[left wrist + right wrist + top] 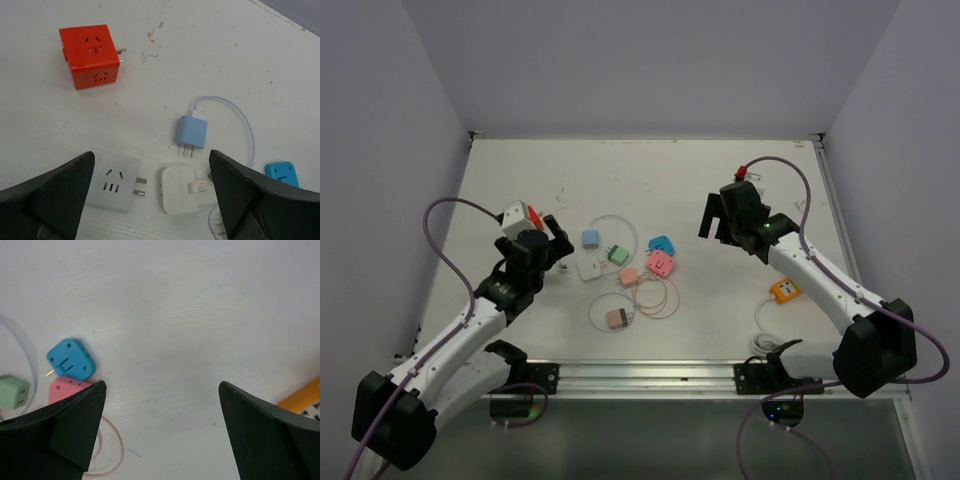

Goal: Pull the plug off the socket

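1. Top external: the left claw (560, 250) is hanging spread wide over the desk (650, 170), toward its left edge, gripping nothing. The right claw (712, 218) is hovering nearer the right edge, also released and empty. A scatter of coloured adapters is lying around the middle of the desk, between the two.
2. Left wrist: the white socket (115, 186) and the white plug (180, 189) are lying between the spread fingers (55, 200), just beside each other with a narrow gap showing. The socket's own prongs are pointing bare toward the plug. A red cube socket (90, 56) is sitting nearer the left edge, its visible faces empty. A blue charger (191, 132) with its cable is lying just beyond the plug.
3. Right wrist: this claw is facing mostly bare desk, with nothing between its fingers. A teal plug (70, 357) and a pink plug (70, 387) are lying off to one side, and an orange block (300, 396) is peeking in at the other.
4. Judging from how the pieces are lying, a plug still appears seated at the orange block, so the pull looks still to be done.
5. The next move is probably calling for bringing the right claw to the orange block.
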Motion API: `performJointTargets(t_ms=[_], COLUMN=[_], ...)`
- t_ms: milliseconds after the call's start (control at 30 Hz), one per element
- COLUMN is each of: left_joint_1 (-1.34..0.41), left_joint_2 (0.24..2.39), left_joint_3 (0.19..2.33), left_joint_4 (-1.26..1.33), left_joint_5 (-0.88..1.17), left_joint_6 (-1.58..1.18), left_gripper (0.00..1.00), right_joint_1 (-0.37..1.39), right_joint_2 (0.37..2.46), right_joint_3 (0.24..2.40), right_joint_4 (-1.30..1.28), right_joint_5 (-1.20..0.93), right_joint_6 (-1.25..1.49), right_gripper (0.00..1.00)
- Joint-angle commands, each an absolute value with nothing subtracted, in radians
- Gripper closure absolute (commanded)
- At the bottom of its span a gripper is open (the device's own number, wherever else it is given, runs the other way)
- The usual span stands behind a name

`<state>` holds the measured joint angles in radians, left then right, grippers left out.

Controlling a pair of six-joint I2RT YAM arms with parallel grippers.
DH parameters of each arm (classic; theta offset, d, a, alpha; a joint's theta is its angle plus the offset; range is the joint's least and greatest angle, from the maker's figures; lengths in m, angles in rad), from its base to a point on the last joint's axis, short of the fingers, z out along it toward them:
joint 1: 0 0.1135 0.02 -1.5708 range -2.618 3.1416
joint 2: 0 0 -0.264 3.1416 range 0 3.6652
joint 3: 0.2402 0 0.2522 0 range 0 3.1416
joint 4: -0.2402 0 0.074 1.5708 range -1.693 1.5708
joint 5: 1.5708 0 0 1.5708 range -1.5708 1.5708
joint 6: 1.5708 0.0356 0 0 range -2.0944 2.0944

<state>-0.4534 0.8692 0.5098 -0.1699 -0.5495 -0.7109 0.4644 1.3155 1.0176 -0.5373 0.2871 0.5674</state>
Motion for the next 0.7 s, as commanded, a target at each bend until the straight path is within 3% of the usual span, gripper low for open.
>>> performJointTargets(t_ms=[0, 300, 433, 667], left_joint_1=[-0.448, -0.448, -0.449, -0.451], left_joint_2=[0.867, 0.905, 0.841, 0.796], left_joint_3=[0.624, 0.939, 0.876, 0.733], left_joint_4=[-0.250, -0.469, -0.390, -0.282], left_joint_5=[-0.451, -0.299, -0.339, -0.370], left_joint_6=[-0.635, -0.347, -0.279, -0.270], left_gripper=[0.00, 0.00, 0.00, 0.00], right_joint_1=[0.405, 0.121, 0.026, -0.135], right_joint_2=[1.244, 1.124, 1.114, 1.163], right_joint_3=[1.058, 1.040, 1.035, 0.965], right_joint_4=[-0.739, -0.960, -0.959, -0.818], right_joint_5=[0.572, 0.735, 0.744, 0.517], right_joint_6=[0.668, 0.821, 0.816, 0.769], right_gripper=[0.01, 0.01, 0.01, 0.01])
